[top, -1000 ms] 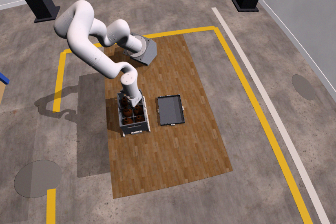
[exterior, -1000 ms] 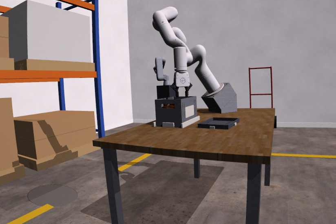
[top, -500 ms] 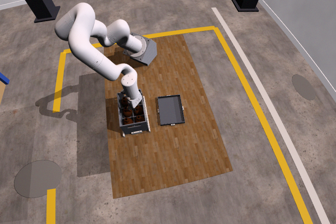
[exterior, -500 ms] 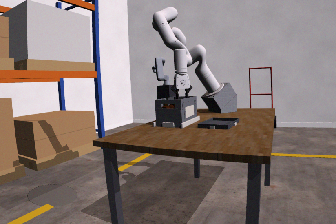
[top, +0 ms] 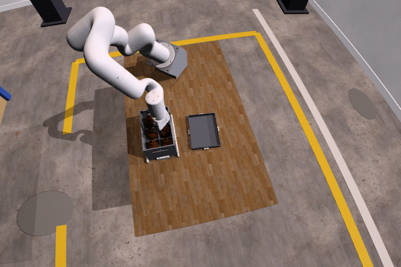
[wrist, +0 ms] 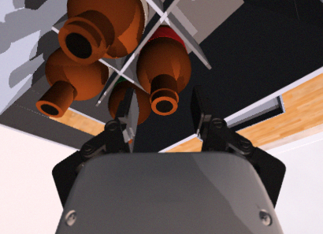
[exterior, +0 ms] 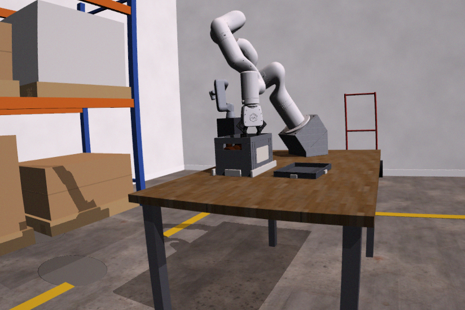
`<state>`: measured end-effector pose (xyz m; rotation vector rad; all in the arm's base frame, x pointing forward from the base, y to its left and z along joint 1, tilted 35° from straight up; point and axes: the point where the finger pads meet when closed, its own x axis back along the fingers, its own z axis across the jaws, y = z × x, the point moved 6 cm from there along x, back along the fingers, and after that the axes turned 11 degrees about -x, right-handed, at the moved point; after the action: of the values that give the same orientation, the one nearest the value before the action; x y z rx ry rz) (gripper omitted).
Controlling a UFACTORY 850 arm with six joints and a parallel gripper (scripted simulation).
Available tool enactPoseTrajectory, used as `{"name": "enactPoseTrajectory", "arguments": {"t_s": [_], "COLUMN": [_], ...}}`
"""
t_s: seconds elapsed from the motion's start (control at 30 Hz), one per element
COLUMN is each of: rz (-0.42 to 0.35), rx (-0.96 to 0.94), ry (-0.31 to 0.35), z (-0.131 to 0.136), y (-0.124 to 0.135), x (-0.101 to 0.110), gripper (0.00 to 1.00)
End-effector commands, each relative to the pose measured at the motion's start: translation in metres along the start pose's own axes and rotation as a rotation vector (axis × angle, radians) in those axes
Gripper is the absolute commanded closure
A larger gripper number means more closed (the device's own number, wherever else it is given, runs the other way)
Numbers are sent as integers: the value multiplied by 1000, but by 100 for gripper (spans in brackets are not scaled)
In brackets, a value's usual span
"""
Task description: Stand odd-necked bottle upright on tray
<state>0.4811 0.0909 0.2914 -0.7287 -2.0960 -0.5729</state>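
No readable writing anywhere; the only marks are a small round emblem on the gripper body in the exterior view, too small to make out, and coloured label bands on the bottles: red on the bottle with the red band, a sliver of green on the bottle behind the left finger.

Gripper is partly open, roughly mid-range, holding nothing. Fingers point down into the crate, tips at about rim height. Mouth of the red-band bottle sits between the two fingers in the wrist view, no contact visible. Left finger overlaps the green-band bottle in that view; can't tell if it touches.

Further in: two more brown bottles, one with a wide mouth and one leaning out to the left, all in divider cells. Fifth bottle not visible from the wrist. Can't tell by eye which neck is the odd one.

Tray sits on the table just right of the crate, apart from it, no bottle on it. Arm base is at the far end of the table.
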Motion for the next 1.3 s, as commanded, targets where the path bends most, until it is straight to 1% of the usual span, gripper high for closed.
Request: {"name": "enactPoseTrajectory", "arguments": {"t_s": [0.0,0.33,0.9,0.93,1.27], "rz": [-2,-2,-2,-2,-2], "rx": [0,0,0,0,0], "ry": [-1,-1,-1,-1,-1], "z": [0,0,0,0,0], "y": [1,1,1,1,1], "x": [-3,-8,-8,-8,-8], "gripper": [35,35,35,100,100]}}
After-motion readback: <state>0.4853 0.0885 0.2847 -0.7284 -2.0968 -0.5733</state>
